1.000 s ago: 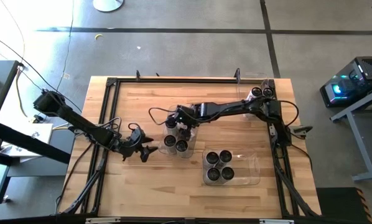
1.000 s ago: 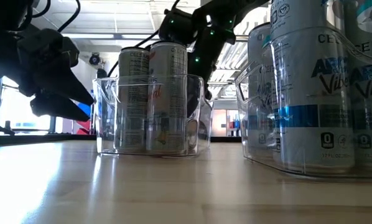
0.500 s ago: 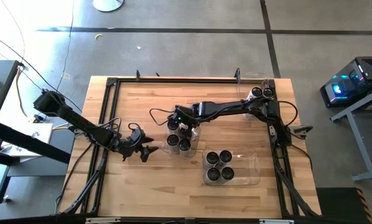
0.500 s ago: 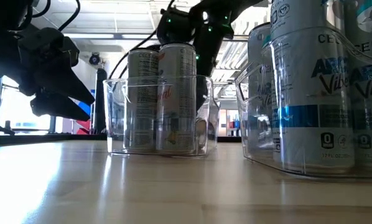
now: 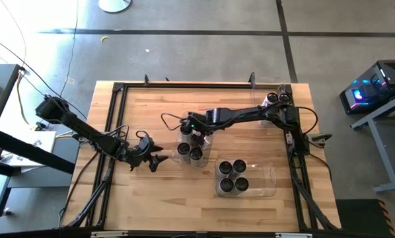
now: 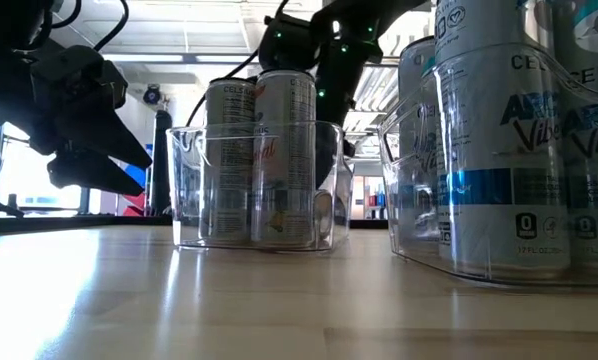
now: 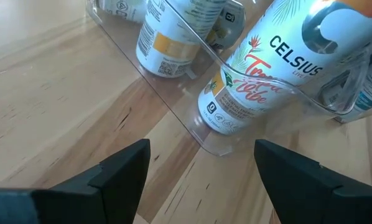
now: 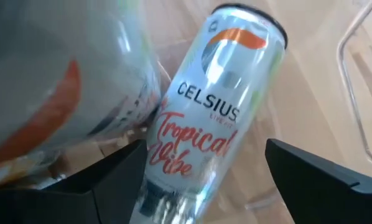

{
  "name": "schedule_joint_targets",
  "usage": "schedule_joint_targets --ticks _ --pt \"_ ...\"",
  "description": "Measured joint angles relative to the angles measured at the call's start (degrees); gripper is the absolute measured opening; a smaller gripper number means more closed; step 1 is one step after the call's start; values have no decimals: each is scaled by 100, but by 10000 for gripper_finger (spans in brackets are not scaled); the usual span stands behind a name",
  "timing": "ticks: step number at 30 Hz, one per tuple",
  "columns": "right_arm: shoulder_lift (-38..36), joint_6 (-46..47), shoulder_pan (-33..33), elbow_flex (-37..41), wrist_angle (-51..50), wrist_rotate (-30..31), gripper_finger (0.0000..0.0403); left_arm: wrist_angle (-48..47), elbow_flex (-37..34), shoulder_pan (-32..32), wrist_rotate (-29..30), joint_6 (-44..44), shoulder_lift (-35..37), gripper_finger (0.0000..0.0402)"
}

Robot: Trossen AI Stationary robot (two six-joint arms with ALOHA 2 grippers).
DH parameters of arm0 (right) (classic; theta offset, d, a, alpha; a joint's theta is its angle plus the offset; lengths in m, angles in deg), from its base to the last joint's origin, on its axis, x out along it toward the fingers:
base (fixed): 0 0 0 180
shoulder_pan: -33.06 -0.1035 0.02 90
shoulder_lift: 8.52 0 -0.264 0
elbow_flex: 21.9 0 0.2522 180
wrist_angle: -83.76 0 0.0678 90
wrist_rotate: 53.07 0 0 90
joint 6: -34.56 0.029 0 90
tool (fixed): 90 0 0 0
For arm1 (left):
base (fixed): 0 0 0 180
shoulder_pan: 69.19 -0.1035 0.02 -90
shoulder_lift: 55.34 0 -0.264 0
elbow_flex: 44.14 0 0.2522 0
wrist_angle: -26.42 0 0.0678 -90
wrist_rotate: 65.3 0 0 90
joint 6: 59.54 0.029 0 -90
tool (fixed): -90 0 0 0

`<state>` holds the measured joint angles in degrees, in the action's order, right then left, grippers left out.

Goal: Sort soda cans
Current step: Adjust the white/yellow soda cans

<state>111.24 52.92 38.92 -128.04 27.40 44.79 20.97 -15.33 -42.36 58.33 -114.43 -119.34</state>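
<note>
Silver soda cans [image 8: 204,106] — red script, orange swoosh — on pale wood table [image 5: 151,192].

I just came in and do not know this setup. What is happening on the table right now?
A two-armed robot is sorting soda cans into clear bins. The right claw hangs open over the left bin, which holds Tropical Vibe cans; it grips nothing. The left claw waits open beside that bin, above the table. The right bin holds four Arctic Vibe cans. Two more cans stand at the far right corner.
</note>
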Motion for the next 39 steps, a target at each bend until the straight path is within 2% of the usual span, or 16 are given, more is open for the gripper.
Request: schedule_joint_targets --ticks 7,15,22,26,34,39 --pt "5 95 15 262 419 -75 322 10 0 0 2 0 0 282" --pt "14 -45 44 263 321 -72 321 17 0 0 0 -50 0 282" --pt "-337 -332 -41 299 103 51 321 4 7 0 -4 -125 48 282" --pt "-598 -608 -46 309 -209 142 320 -191 7 40 -15 -268 148 282" --pt "-886 -1370 -74 298 -305 815 320 -645 7 193 275 -503 449 282" --pt "-1204 -2507 -65 339 -163 810 320 -718 7 269 446 -499 557 282"
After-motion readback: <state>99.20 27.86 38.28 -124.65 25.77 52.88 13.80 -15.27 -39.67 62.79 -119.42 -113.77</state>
